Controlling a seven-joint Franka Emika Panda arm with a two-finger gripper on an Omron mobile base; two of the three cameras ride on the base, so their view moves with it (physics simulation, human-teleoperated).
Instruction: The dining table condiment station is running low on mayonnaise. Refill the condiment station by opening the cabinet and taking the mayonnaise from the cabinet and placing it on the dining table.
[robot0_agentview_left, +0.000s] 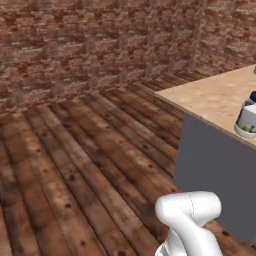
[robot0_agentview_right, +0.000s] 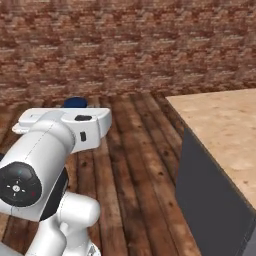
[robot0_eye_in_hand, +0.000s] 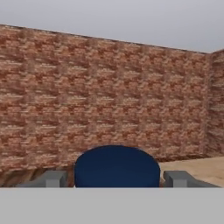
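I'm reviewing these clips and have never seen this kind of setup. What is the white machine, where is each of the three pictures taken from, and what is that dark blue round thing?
The white machine is a robot arm on a base that drives; everything is computer-rendered. Two pictures come from cameras on the base, behind the arm to its left and right. The third looks along the claw.

The dark blue disc is the lid of the mayonnaise jar, sitting between the two grey fingertips, so the claw appears to hold it. Ahead to the right is the dining table, a light wood top on a grey base. A small jar stands near its edge. Behind are a brick wall and plank floor.
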